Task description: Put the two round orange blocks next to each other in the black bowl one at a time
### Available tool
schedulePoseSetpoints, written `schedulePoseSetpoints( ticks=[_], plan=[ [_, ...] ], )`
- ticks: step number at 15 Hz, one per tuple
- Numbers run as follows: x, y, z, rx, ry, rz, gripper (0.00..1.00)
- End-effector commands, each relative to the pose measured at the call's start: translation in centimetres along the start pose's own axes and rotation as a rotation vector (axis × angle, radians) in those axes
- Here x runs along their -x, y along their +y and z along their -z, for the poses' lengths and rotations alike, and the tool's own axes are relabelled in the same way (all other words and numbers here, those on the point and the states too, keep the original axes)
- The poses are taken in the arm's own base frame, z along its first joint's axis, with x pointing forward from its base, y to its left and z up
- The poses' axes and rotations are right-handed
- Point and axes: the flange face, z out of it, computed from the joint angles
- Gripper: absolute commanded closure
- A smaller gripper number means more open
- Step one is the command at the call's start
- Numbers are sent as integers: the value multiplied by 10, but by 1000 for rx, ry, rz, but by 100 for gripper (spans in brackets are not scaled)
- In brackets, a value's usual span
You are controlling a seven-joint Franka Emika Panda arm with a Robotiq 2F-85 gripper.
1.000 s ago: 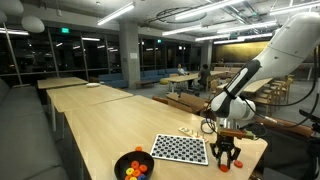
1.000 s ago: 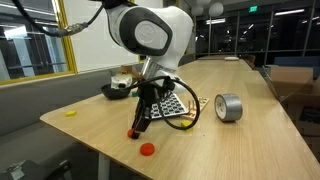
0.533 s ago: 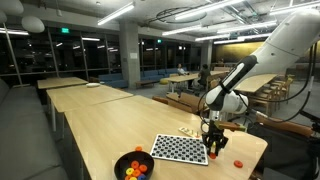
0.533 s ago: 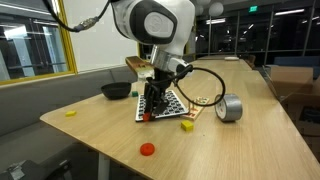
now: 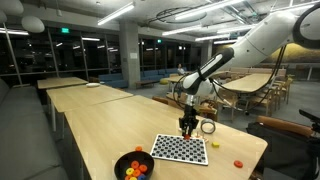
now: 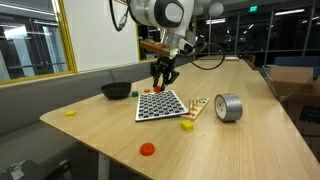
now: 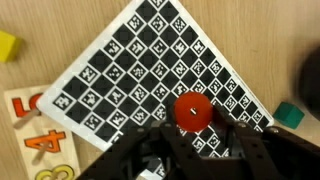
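Note:
In the wrist view one round orange block (image 7: pixel 193 110) sits between the dark fingers of my gripper (image 7: pixel 196 124), which is shut on it. Gripper and block hang above the checkered board (image 7: pixel 150 70). In both exterior views the gripper (image 5: pixel 187 126) (image 6: pixel 162 82) hovers over the far part of that board (image 5: pixel 180 149) (image 6: pixel 160 105). The other round orange block (image 6: pixel 148 149) (image 5: pixel 238 163) lies flat on the table near its edge. The black bowl (image 5: pixel 133 166) (image 6: pixel 116 91) stands beyond the board, with small orange and yellow pieces inside.
A grey tape roll (image 6: pixel 229 107) (image 5: pixel 207 127) and a beige number board (image 6: pixel 198 105) (image 7: pixel 35 140) lie beside the checkered board. A small yellow block (image 6: pixel 186 125) (image 7: pixel 8 45) rests near it. Another yellow piece (image 6: pixel 70 113) lies by the table edge.
The gripper rose from the table near its edge with the orange block in it and travelled over the checkered board, toward the bowl. The other orange block stayed put.

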Motion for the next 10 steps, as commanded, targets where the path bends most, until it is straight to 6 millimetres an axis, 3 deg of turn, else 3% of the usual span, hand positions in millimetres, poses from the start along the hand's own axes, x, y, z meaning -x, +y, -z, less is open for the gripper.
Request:
schedulePoseSetpoints(
  ticks=[1, 5, 10],
  plan=[
    [-52, -33, 4, 20, -68, 180, 75],
    [-84, -73, -1, 64, -156, 359, 75],
    [-107, -125, -1, 161, -258, 578, 75]
  ],
)
